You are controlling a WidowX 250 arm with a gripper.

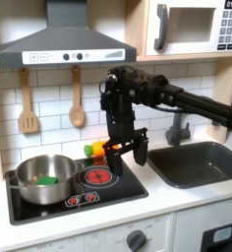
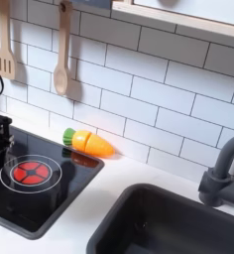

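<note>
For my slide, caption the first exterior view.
Toy kitchen: gripper hangs open above the stove, pot left, carrot behind, sink right.

Your first exterior view faces the toy kitchen head-on from a distance, taking in hood, stove and sink around the gripper (image 1: 127,150). Your second exterior view sits much closer, angled toward the tiled wall behind the jaws. Both exterior views share the red burner (image 1: 97,176) (image 2: 30,172) below the jaws.

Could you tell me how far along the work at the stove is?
Done: a green piece lies in the pot. In hand: nothing; the gripper hangs open over the burner. Left: the carrot lies on the counter behind the stove, untouched.
</note>
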